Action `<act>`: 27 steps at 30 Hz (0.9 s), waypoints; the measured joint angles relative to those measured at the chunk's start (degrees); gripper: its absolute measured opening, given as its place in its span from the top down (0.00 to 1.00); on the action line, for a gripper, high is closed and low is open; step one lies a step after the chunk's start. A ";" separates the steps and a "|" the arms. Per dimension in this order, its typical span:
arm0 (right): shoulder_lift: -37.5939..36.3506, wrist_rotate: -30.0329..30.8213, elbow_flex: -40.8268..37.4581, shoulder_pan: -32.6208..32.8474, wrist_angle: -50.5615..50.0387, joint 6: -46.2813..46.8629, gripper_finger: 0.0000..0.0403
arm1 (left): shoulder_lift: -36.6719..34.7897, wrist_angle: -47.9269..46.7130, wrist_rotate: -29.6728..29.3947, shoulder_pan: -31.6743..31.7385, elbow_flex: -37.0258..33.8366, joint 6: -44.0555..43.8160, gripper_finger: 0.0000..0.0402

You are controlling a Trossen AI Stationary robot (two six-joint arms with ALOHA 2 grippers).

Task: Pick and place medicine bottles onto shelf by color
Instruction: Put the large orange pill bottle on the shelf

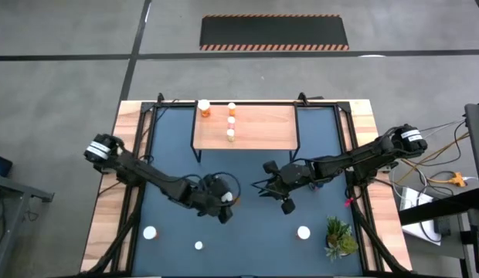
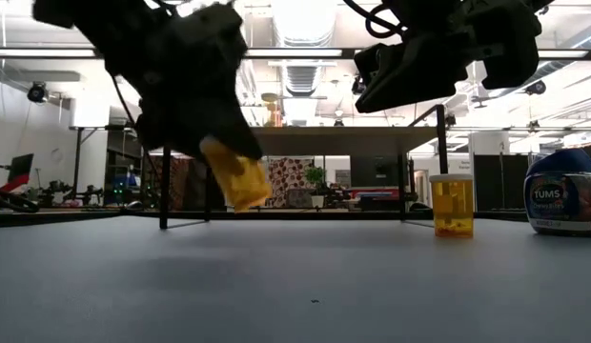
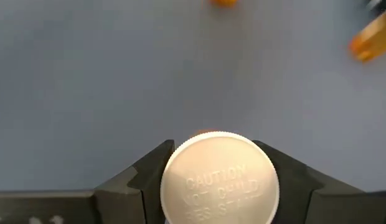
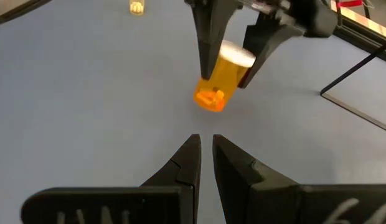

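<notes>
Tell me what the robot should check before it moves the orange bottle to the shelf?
1. Left tool shut on orange bottle: ok.
2. Bottle lifted off the mat: ok.
3. Bottle upright: not ok, tilted.
4. Free space on shelf beside the bottles there: ok.
5. Right tool shut, empty, apart from bottle: ok.
6. Grip firm enough: cannot tell.

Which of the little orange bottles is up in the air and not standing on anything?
The white-capped orange medicine bottle gripped by the left gripper. It hangs tilted above the dark blue mat, while the other orange bottles stand on the mat or the wooden shelf.
</notes>
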 joint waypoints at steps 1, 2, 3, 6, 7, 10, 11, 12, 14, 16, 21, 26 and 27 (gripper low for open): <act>0.00 0.04 0.00 0.01 0.14 0.00 0.92 | 0.50 -2.05 0.97 0.33 0.92 -0.57 0.55; 0.00 0.06 0.00 0.00 0.16 0.00 0.92 | 0.89 -4.53 1.15 0.38 2.00 -1.10 0.55; 0.00 0.05 0.00 0.01 0.15 0.00 0.92 | 1.19 -6.99 1.15 0.38 2.94 -1.47 0.55; 0.00 0.07 0.00 -0.01 0.15 -0.02 0.92 | 1.35 -12.33 1.28 0.34 4.49 -1.84 0.55; 0.00 0.07 0.00 -0.01 0.17 -0.02 0.92 | 1.30 -12.89 1.32 0.35 4.71 -1.95 0.55; 0.00 0.07 0.00 -0.01 0.17 -0.07 0.92 | 1.03 -13.11 1.31 0.36 4.83 -1.96 0.55; 0.00 0.07 0.00 0.01 0.17 -0.07 0.92 | 1.03 -13.01 1.16 0.36 4.67 -1.98 0.55; 0.00 0.07 0.00 0.01 0.19 -0.07 0.92 | 1.03 -13.05 1.08 0.36 4.42 -1.98 0.54; 0.00 0.07 0.00 -0.01 0.28 0.08 0.92 | 1.21 -13.49 1.08 0.45 4.27 -1.94 0.52; 0.00 0.09 0.00 0.00 0.56 0.79 0.92 | 1.39 -13.23 1.04 0.49 4.27 -1.80 0.48; 0.00 0.09 0.00 0.01 0.55 2.86 0.92 | 1.40 -13.52 0.97 0.58 4.27 -0.26 0.39; 0.00 0.07 0.00 -0.01 2.98 5.11 0.92 | 0.76 -13.56 0.93 0.58 4.27 3.66 0.34; 0.00 0.08 0.00 0.00 4.03 5.97 0.92 | 0.42 -13.50 0.91 0.58 4.27 4.33 0.34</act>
